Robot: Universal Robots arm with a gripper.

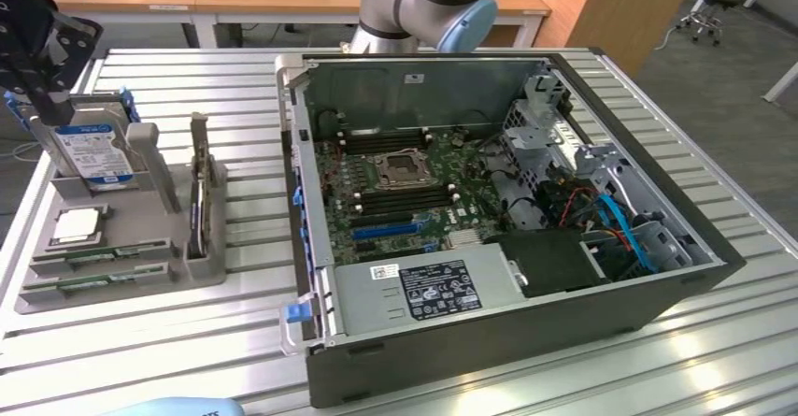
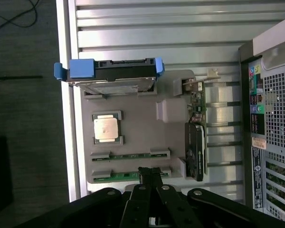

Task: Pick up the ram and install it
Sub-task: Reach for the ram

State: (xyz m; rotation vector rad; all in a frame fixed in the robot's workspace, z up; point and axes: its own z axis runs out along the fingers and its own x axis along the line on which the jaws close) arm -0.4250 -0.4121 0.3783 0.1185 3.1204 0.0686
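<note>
Two ram sticks, thin green boards, lie in slots of the grey tray (image 1: pixel 125 290): one ram stick (image 1: pixel 103 255) (image 2: pixel 130 155) and a second ram stick (image 1: pixel 93 282) (image 2: pixel 123 176) beside it. My gripper (image 1: pixel 50 107) (image 2: pixel 151 172) hangs well above the tray at the exterior view's left, in front of the hard drive. Its black fingers (image 2: pixel 146 176) are shut together with nothing between them, and in the wrist view their tips line up with the end of the second stick. The open computer case (image 1: pixel 499 201) shows its motherboard with dark memory slots (image 1: pixel 387 140).
The tray also holds an upright blue-labelled hard drive (image 1: pixel 97 154) (image 2: pixel 111 76), a silver-topped processor (image 1: pixel 78 224) (image 2: pixel 107 128) and a card standing on edge (image 1: pixel 200 192) (image 2: pixel 195 149). The slatted metal table (image 1: pixel 187 341) carries tray and case. The arm's base (image 1: pixel 424 5) stands behind the case.
</note>
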